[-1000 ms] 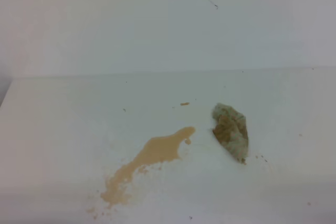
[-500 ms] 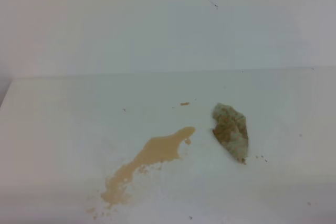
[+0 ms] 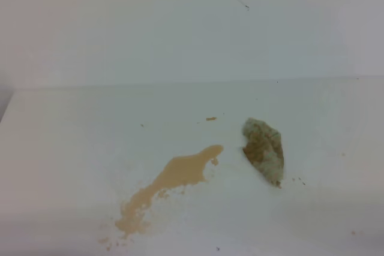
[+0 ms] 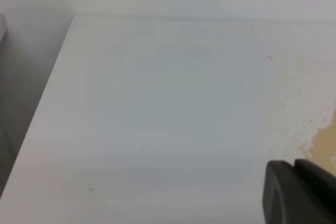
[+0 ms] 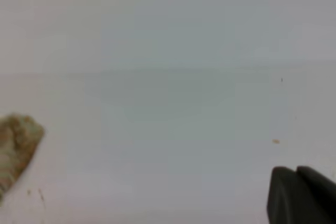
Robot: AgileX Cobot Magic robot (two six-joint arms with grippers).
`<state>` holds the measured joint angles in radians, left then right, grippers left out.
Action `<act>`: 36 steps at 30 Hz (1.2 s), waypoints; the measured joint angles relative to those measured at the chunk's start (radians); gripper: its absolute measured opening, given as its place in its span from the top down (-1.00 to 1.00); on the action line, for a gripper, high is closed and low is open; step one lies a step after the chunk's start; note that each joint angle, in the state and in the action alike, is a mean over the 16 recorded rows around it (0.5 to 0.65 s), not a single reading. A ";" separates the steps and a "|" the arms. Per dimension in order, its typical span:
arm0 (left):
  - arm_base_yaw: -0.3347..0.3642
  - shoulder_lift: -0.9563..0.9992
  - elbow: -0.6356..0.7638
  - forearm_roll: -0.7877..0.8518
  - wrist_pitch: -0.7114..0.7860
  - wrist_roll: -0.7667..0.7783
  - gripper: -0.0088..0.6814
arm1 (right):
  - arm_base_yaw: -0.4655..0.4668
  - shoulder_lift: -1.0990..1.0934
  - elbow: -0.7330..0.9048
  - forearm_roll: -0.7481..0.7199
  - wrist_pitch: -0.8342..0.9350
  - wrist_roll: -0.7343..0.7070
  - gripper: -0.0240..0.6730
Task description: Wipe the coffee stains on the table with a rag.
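Looking down from the high view, I judge the job not yet begun: the coffee stains [image 3: 174, 181] lie whole on the table [image 3: 72, 148], a long tan splotch running from about the centre of the view down toward 7 o'clock, with small specks scattered off its lower end and one stray fleck near 12 o'clock of the splotch. The rag [image 3: 264, 150] sits as a lumpy, brown-blotched wad at about 3 o'clock of the splotch's upper tip, near it but apart, and nothing is touching it. Neither arm shows in the high view. From the left wrist view I see only a dark corner of the left tool [image 4: 300, 191] at the lower right, with the pale speckled edge of the stain just beyond it; the view is too cropped for me to tell whether that tool stands apart or together. The right tool [image 5: 302, 195] shows the same dark corner in its own view, its two halves pressed together on nothing, with the rag off at 9 o'clock, well apart from it. As I read it, everything is left: the rag has to be picked up, carried across to the splotch, and dragged along its whole length, specks included.
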<state>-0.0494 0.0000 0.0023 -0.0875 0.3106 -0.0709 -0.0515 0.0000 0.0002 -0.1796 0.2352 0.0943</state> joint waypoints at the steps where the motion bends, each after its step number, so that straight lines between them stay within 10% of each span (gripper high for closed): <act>1: 0.000 0.000 0.000 0.000 0.000 0.000 0.98 | 0.000 0.000 0.000 0.004 -0.021 0.004 0.94; 21: 0.000 0.000 -0.002 0.000 0.001 0.000 0.98 | 0.000 0.001 -0.056 0.034 -0.501 0.129 0.94; 36: 0.000 0.000 -0.002 0.000 0.001 0.000 0.98 | 0.002 0.386 -0.531 0.005 -0.256 0.101 0.94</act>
<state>-0.0494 0.0000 0.0000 -0.0875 0.3115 -0.0709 -0.0497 0.3861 -0.5312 -0.1743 -0.0207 0.1948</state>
